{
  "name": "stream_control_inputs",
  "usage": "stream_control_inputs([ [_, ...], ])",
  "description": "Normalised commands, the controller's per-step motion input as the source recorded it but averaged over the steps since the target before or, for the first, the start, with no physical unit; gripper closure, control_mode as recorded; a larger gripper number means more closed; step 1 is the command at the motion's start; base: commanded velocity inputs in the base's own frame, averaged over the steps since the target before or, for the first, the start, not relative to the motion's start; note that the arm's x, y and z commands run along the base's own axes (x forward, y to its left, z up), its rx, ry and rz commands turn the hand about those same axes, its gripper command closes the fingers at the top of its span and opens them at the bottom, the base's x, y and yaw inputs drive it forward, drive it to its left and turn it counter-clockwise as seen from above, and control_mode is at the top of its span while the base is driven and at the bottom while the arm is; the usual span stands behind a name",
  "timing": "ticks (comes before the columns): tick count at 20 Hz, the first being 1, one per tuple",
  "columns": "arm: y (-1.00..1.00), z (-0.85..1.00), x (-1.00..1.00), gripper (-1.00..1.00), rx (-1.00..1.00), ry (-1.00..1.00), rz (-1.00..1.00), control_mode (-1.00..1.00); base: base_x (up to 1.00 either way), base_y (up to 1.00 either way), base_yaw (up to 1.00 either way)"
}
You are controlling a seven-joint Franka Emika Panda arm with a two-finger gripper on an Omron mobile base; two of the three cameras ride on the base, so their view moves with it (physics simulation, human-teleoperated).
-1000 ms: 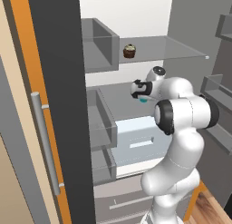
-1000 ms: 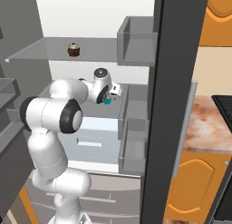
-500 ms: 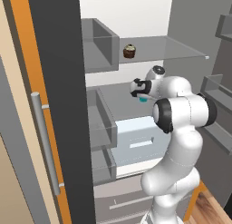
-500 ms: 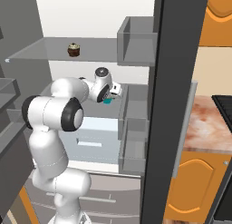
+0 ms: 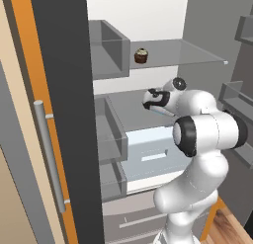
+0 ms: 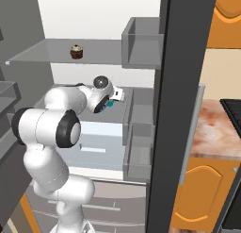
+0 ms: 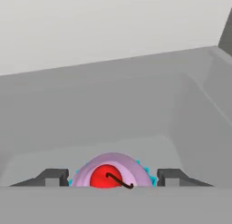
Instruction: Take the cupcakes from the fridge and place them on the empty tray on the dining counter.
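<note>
Fridge [image 5: 148, 20] walls look matt grey-white plastic; its upper shelf [image 5: 192, 53] looks like smooth translucent glass. Pink cupcake [image 7: 108, 173] frosting looks smooth, its cherry glossy.

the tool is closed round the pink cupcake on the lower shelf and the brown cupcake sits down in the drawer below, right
Not quite. The brown cupcake sits on the glass shelf above the arm, not in a drawer, as the left base view shows. The rest stands: in the hand view the tool flanks the pink cupcake closely.

Dark cupcake [image 5: 141, 56] on upper glass fridge shelf [image 5: 188, 53], upright.
</note>
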Motion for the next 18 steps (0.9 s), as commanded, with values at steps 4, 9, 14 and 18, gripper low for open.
stream_control_inputs([
  [4, -0.15, 0.44, -0.5, 1.0, 0.05, -0.22, 0.0, -1.0, 0.0, 0.0, 0.0],
  [9, -0.34, 0.77, -0.9, 1.0, 0.06, -0.07, 0.0, -1.0, 0.0, 0.0, 0.0],
  [14, -0.18, 0.91, -0.93, 1.0, 0.0, 0.04, 0.0, -1.0, 0.0, 0.0, 0.0],
  [18, 0.0, 1.0, -0.72, 1.0, 0.0, 0.03, 0.0, -1.0, 0.0, 0.0, 0.0],
])
